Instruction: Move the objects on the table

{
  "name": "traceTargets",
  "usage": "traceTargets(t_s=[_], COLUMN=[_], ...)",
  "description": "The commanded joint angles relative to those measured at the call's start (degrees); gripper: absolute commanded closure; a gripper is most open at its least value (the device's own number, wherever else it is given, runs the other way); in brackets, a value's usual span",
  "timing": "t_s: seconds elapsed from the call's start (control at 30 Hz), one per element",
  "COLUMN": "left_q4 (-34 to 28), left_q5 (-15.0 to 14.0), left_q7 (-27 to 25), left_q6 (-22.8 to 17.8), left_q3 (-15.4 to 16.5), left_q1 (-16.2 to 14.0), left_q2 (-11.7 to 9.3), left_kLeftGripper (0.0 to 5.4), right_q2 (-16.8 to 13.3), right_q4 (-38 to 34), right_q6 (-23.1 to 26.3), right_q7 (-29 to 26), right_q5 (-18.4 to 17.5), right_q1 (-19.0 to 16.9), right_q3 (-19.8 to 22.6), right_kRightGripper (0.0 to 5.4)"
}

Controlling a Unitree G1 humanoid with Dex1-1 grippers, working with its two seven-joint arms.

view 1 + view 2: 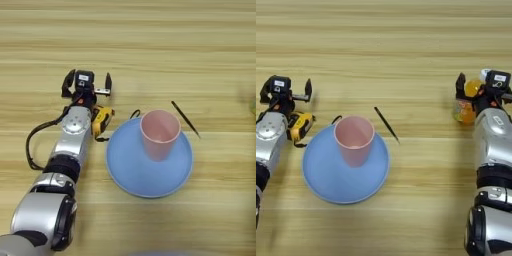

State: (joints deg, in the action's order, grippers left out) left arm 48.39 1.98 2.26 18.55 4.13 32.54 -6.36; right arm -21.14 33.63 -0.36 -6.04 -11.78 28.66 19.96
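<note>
At the right of the frame the right end effector (pixel 472 89) stood open around the orange bottle (pixel 468 104), while the left end effector (pixel 86 84) stood open and empty at the left, beside the pink cup (pixel 159 134) on its blue plate (pixel 125 172).

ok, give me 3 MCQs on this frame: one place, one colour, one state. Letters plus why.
1. Where does the pink cup stand?
A. on the blue plate
B. on the bare table
C. in the left pincer

2. What colour is the thin stick?
A. white
B. black
C. red

3. What is the right pincer doing?
A. open around the orange-drink bottle
B. holding the cup
C. resting on the plate

Key: 1 A, the cup's base sits inside the plate's rim. 2 B, it reads as a dark line on the wood beside the plate. 3 A, open black fingers flank the bottle; the left pincer is open and holds nothing.
</note>
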Motion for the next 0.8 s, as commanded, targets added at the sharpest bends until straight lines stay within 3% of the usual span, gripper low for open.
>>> traceTargets(t_s=[0.03, 0.4, 0.8], left_q4=[-0.46, -0.45, -0.5], left_q5=[0.29, 0.28, 0.28], left_q7=[0.07, 0.05, 0.08], left_q6=[0.28, 0.29, 0.31], left_q3=[-0.16, -0.16, -0.16], left_q1=[0.14, 0.13, 0.12], left_q2=[-0.21, -0.25, -0.21], left_kLeftGripper=[0.0, 0.0, 0.0], right_q2=[-0.48, 0.02, -0.01], right_q4=[0.56, 0.31, 0.86], right_q6=[1.39, 2.28, 2.69], right_q7=[-0.69, -1.65, -2.46], right_q5=[-0.93, -2.16, -2.35], right_q1=[1.2, 1.17, 1.18], right_q3=[0.3, 0.36, -0.02], right_kRightGripper=[0.23, 1.52, 1.82])
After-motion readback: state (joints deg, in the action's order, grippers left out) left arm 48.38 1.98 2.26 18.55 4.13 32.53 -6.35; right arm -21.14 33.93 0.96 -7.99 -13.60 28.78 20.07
